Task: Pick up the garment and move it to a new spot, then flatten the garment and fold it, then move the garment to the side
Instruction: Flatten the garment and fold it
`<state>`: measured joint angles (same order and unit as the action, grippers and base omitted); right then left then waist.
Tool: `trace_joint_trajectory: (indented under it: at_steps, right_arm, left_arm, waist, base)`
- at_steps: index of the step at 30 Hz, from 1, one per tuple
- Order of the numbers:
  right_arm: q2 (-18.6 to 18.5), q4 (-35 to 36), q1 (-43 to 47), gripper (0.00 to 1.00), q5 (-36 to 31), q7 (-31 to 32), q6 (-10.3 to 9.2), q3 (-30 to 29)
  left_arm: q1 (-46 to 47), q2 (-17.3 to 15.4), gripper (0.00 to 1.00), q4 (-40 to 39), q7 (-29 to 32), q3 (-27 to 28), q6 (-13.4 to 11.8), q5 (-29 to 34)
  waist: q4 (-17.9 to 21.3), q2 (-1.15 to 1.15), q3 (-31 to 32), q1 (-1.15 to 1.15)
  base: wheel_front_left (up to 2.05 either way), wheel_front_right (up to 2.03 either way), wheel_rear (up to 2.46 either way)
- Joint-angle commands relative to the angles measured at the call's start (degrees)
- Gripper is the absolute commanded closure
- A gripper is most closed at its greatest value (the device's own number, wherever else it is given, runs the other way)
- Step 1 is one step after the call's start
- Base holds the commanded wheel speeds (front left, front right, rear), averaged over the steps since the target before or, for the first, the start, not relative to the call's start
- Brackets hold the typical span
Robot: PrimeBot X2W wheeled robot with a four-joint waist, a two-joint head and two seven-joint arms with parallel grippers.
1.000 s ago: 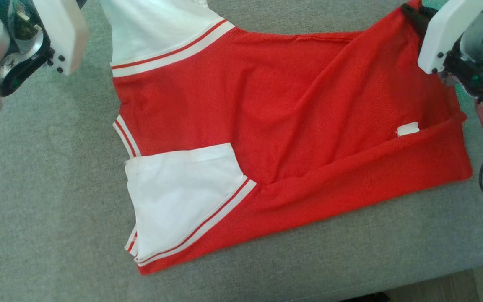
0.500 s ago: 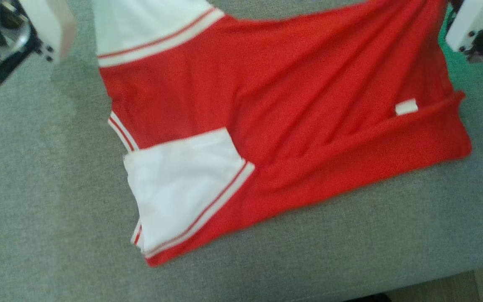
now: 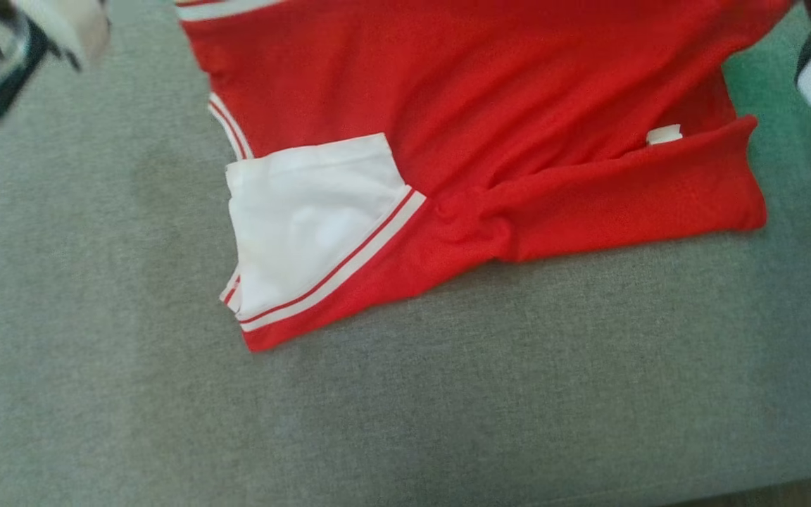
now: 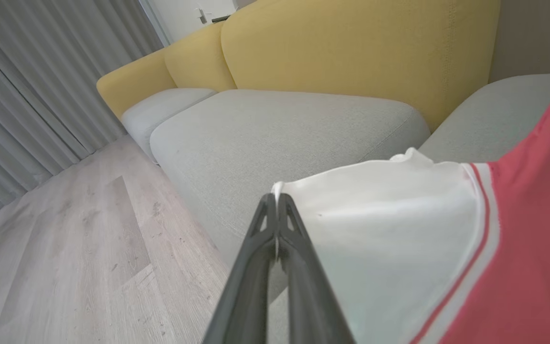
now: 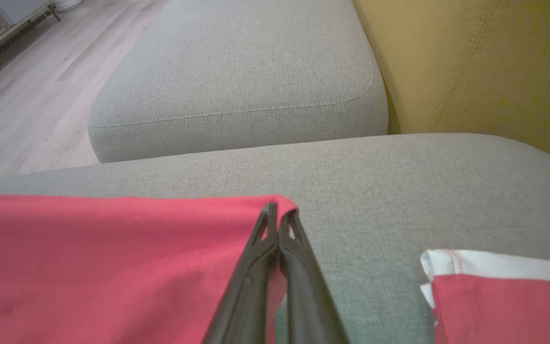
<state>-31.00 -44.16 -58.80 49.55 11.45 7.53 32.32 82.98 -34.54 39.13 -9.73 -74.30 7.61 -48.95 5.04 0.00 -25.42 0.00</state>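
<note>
left claw (image 4: 275, 198) is pressed fully closed, its two dark fingertips pinching the outer edge of the far white sleeve (image 4: 375, 215) of the garment (image 3: 518, 84). from that pinch the red and white garment runs rightward across the grey cushion (image 3: 448, 422). its far part looks lifted and stretched between the two claws, while the near part lies on the cushion. there the near white sleeve (image 3: 307, 218) is folded over the red body, then comes a twisted bunch (image 3: 469, 211) at the middle, then a small white label (image 3: 663, 134) beside a turned-over red flap. at the far right, the right claw (image 5: 277, 210) is likewise closed tight, nipping a red corner of the cloth. i judge the garment light, soft and quite limp, so it will sag and drag its loose part when carried, and a thin edge could slide out of such narrow tips. the striped trim and hemmed corners look thicker and should give the surest hold; two well-spread points would help it lie flat.
</note>
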Motion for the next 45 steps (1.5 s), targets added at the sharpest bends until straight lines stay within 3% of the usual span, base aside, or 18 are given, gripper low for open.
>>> trace_joint_trajectory:
  at_steps: [1, 9, 17, 26, 27, 28, 29, 31, 34, 35, 37, 42, 45]
  right_arm:
    - [-1.9, 1.9, 2.3, 1.0, 0.6, -1.0, -0.04, -0.2]
    - [-4.6, 6.3, 10.8, 1.0, 2.1, -3.3, -0.04, -1.0]
    - [-7.1, 10.0, 20.0, 1.0, 2.4, -4.1, -0.04, -3.6]
    - [-6.1, 12.5, 27.5, 1.0, 0.9, -2.9, -0.04, -7.2]
    - [-5.7, 12.6, 28.0, 0.95, 0.5, -2.8, -0.04, -7.6]
    - [-5.3, 12.5, 28.4, 0.54, 0.2, -2.9, -0.04, -8.2]
    - [-4.7, 12.3, 28.7, 0.0, -0.3, -3.4, -0.04, -8.9]
    - [-3.2, 11.8, 29.4, 0.0, -1.6, -5.4, -0.04, -10.6]
    - [-0.3, 11.8, 31.4, 0.0, -2.6, -11.0, -0.04, -14.2]
    - [-0.3, 11.8, 31.4, 0.0, -2.6, -11.0, -0.04, -14.2]
    - [1.5, 11.9, 33.7, 0.0, -3.4, -14.7, -0.04, -16.8]
    - [6.4, 13.0, 40.7, 0.0, -6.7, -20.0, -0.04, -21.9]
    - [8.7, 13.7, 43.4, 0.0, -8.1, -20.3, -0.04, -23.8]
  left_arm:
    - [0.7, -2.7, 1.0, -1.5, -0.8, 2.2, -0.2, -0.6]
    - [-9.5, -8.6, 1.0, -13.3, -2.3, 1.6, -0.9, -1.7]
    - [-21.7, -14.2, 1.0, -27.2, -1.7, 1.2, -7.6, -2.1]
    - [-30.8, -15.3, 1.0, -34.8, -1.6, 1.1, -12.6, -2.4]
    - [-31.6, -15.1, 1.0, -35.0, -1.9, 1.1, -13.0, -2.6]
    - [-32.5, -14.8, 1.0, -35.1, -2.2, 1.1, -13.4, -3.1]
    - [-33.3, -14.3, 0.88, -35.0, -2.6, 1.3, -13.9, -3.5]
    - [-35.0, -13.0, 0.0, -34.6, -3.6, 2.0, -15.7, -4.3]
    - [-38.5, -9.9, 0.0, -33.6, -4.9, 4.7, -20.1, -4.7]
    - [-38.5, -9.9, 0.0, -33.6, -4.9, 4.7, -20.1, -4.7]
    - [-41.6, -6.8, 0.0, -33.4, -5.2, 8.3, -23.8, -4.3]
    - [-54.8, 2.9, 0.0, -36.2, -5.2, 25.2, -30.2, 1.5]
    - [-63.4, 8.9, 0.0, -38.6, -5.3, 35.4, -31.0, 7.5]
  waist:
    - [-0.7, 0.0, 1.0, 0.0]
    - [-2.6, 0.0, 4.3, 0.0]
    - [-4.6, 0.0, 5.7, 0.0]
    - [-5.2, 0.0, 5.9, 0.0]
    - [-5.1, 0.0, 5.8, 0.0]
    - [-5.0, 0.0, 5.8, 0.0]
    - [-5.0, 0.0, 5.9, 0.0]
    - [-4.8, 0.0, 6.2, 0.0]
    - [-4.8, 0.0, 7.3, 0.0]
    - [-4.8, 0.0, 7.3, 0.0]
    - [-4.9, 0.0, 8.2, 0.0]
    - [-5.4, 0.0, 11.0, 0.0]
    - [-5.7, 0.0, 12.3, 0.0]
  base:
    - [0.0, 0.0, 0.0]
    - [0.0, 0.0, 0.0]
    - [0.0, 0.0, 0.0]
    - [0.0, 0.0, 0.0]
    - [0.0, 0.0, 0.0]
    - [0.0, 0.0, 0.0]
    - [0.0, 0.0, 0.0]
    - [0.0, 0.0, 0.0]
    - [0.0, 0.0, 0.0]
    - [0.0, 0.0, 0.0]
    - [0.0, 0.0, 0.0]
    - [0.0, 0.0, 0.0]
    - [0.0, 0.0, 0.0]
